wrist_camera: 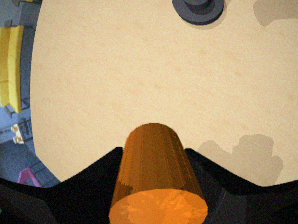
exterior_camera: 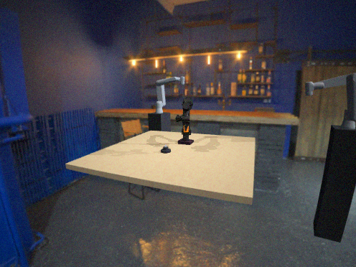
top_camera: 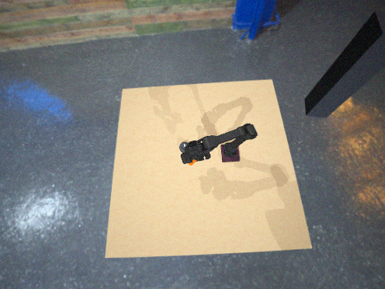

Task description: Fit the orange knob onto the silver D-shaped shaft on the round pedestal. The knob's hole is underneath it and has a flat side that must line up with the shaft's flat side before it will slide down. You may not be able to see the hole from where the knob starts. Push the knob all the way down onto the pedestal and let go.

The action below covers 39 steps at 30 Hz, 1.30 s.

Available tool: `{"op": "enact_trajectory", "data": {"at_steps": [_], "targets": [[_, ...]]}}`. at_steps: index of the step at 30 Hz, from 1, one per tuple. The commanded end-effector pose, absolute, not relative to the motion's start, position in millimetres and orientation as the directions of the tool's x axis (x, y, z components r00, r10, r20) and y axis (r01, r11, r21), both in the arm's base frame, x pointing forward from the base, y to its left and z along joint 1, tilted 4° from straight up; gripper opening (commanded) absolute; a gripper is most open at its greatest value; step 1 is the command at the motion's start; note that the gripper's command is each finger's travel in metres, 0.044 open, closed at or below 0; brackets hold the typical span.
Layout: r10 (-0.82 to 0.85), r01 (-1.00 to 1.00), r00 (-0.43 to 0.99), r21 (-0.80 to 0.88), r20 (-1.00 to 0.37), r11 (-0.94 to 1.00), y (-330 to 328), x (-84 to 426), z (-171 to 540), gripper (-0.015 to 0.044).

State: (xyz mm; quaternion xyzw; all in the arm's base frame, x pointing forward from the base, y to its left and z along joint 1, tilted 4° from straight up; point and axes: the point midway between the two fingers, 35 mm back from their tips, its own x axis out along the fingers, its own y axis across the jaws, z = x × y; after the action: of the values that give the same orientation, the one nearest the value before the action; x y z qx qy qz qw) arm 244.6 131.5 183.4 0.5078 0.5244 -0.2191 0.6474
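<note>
The orange knob is between the fingers of my gripper, which is shut on it and holds it above the table. Its wide end is toward the wrist camera; its hole is not visible. The dark round pedestal stands on the table, ahead of the knob at the top edge of the wrist view, partly cut off. The silver shaft shows as a small light tip in the exterior view. The shaft's flat side cannot be made out.
The light wooden table bears the arm's dark purple base. The arm and its shadows lie across the middle. Beyond the table edge stand a tall black block and a blue structure.
</note>
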Motion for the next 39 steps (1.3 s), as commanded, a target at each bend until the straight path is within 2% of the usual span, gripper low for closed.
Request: {"op": "enact_trajectory", "data": {"at_steps": [1,19,39], "targets": [[0.228,0.833,0.306,0.376,-0.924,0.406,133.9,247.4,181.8,0.0],[0.082,0.887,0.014,0.05,-0.997,0.459,139.9,254.4,155.0,0.0],[0.074,0.886,-0.013,0.023,-0.997,0.463,151.9,264.7,67.8,0.0]]}}
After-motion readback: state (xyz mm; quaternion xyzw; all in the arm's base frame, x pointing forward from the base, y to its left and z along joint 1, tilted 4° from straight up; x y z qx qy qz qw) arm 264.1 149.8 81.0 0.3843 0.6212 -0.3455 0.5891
